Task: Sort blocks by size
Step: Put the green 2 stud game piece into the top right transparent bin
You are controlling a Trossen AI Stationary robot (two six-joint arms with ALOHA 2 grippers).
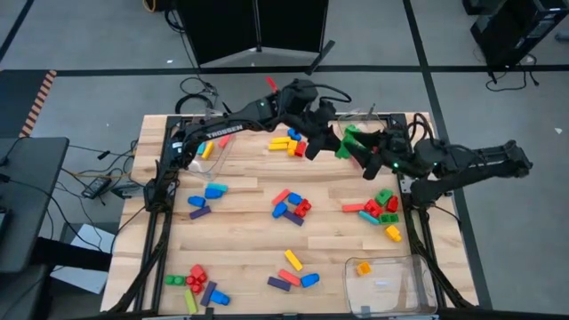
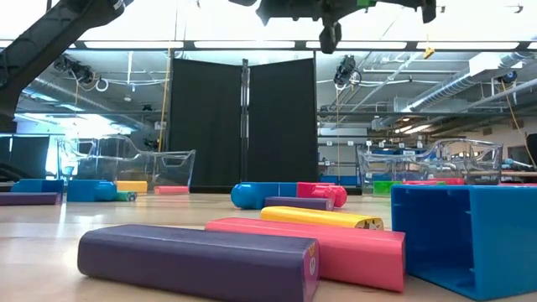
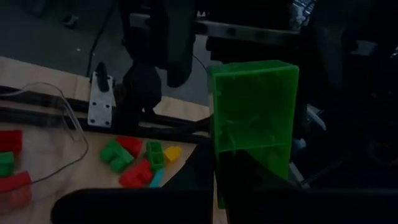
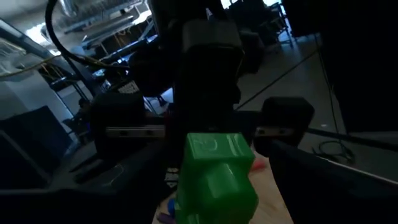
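A green block (image 1: 348, 142) hangs in the air over the table's far right part, with my left gripper (image 1: 336, 140) shut on it. The left wrist view shows the block (image 3: 252, 112) standing up beyond my dark fingers. My right gripper (image 1: 366, 158) is open close to the block's right side. In the right wrist view the green block (image 4: 214, 177) fills the middle, and one right finger (image 4: 317, 168) stands beside it with a gap. Many coloured blocks lie in loose groups on the wooden table (image 1: 249, 222). My left gripper pinches the green block between its two fingers at the block's end nearest the wrist (image 3: 249, 158). The fingers come about level from the table's left. The rest of the block sticks out past the fingertips, and the whole block is clear of the table.
Clear bins stand at the far left (image 1: 209, 151), the far right (image 1: 378, 117) and the near right (image 1: 391, 280), the last with an orange block (image 1: 363, 267). Block groups lie at mid table (image 1: 292, 206), right (image 1: 380, 209), near left (image 1: 197, 284) and near middle (image 1: 293, 274).
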